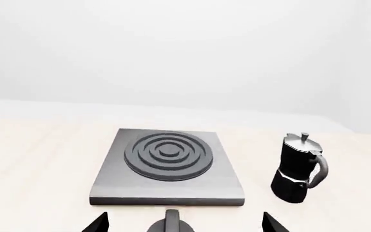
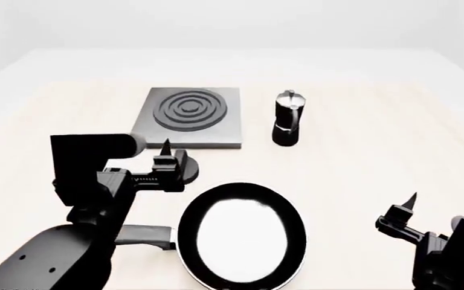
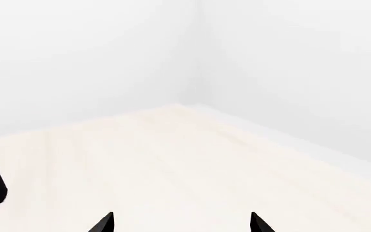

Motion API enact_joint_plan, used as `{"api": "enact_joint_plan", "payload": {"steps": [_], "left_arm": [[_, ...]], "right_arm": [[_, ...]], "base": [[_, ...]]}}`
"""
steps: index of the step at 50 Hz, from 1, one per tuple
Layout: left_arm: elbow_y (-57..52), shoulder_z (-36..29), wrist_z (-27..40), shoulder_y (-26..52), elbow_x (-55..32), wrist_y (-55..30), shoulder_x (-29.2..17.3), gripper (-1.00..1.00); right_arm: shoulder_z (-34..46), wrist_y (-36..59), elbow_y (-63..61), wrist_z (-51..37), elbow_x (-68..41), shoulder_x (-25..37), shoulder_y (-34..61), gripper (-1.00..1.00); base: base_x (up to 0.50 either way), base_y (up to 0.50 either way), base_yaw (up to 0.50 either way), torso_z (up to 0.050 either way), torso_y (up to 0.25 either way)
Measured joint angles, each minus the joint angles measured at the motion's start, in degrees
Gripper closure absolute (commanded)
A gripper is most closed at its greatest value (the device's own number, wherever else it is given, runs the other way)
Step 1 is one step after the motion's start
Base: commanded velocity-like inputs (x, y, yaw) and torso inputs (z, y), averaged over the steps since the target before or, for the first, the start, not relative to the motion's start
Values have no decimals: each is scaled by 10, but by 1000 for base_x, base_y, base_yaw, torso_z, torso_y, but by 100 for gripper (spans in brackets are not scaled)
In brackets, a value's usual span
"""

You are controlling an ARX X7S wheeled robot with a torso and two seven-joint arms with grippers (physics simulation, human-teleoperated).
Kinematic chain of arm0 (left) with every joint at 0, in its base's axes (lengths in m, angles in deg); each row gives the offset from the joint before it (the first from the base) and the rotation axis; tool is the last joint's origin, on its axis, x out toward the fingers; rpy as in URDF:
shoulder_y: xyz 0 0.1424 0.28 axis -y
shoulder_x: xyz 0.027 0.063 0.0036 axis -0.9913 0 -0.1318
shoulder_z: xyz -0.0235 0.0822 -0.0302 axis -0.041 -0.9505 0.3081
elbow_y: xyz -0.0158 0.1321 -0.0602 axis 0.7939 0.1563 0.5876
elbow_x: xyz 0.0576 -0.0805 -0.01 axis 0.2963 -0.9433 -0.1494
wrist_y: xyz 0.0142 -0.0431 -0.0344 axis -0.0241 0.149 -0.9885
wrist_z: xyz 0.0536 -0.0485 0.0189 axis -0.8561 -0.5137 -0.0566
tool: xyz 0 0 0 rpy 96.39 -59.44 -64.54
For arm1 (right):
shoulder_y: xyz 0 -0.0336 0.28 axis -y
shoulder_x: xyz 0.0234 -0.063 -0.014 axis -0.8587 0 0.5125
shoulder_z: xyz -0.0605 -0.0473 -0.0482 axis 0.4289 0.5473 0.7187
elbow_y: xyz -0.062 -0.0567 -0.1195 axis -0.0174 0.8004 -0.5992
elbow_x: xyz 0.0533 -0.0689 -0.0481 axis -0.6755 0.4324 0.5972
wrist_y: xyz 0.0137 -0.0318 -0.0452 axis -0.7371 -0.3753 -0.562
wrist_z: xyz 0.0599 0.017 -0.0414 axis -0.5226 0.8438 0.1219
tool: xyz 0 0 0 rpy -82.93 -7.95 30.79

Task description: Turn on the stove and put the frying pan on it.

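Left gripper (image 2: 171, 158), jaws apart, hovers around the knob (image 1: 171, 221) by the stove's (image 2: 190, 115) near edge; pan (image 2: 241, 241) nearer; right gripper (image 2: 437, 211) apart.

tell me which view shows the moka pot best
The left wrist view: the moka pot shows whole, with lid knob and handle clear. The head view shows it whole but smaller; the right wrist view catches only a cut-off edge.

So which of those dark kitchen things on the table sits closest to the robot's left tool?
The small knob. It sits right between the left tool tips, in front of the stove. The frying pan and moka pot lie farther away.
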Motion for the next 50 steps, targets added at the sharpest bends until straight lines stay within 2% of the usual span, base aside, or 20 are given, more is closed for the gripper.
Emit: {"api": "enact_joint_plan", "payload": {"steps": [29,38,45,48,50], "left_arm": [[9,3,10,4,-11,5,-10,-100],[10,9,15,7,-21,-3,-9,-100],[13,37,24,40,-52,-61,0,-100],[27,46,51,75,-96,-100,-10,-100],[55,44,97,105,-157,-120,-29,-100]], "right_arm": [[11,-1,10,-4,-6,5,2,-100],[12,2,12,-5,-13,6,2,-100],[13,7,11,-5,-17,7,2,-100],[14,10,11,-6,-18,7,2,-100],[16,11,12,-6,-19,8,3,-100]], "base": [[491,-28,0,0,1],[0,0,0,0,0],[0,0,0,0,0],[0,0,0,0,0],[0,0,0,0,0]]}}
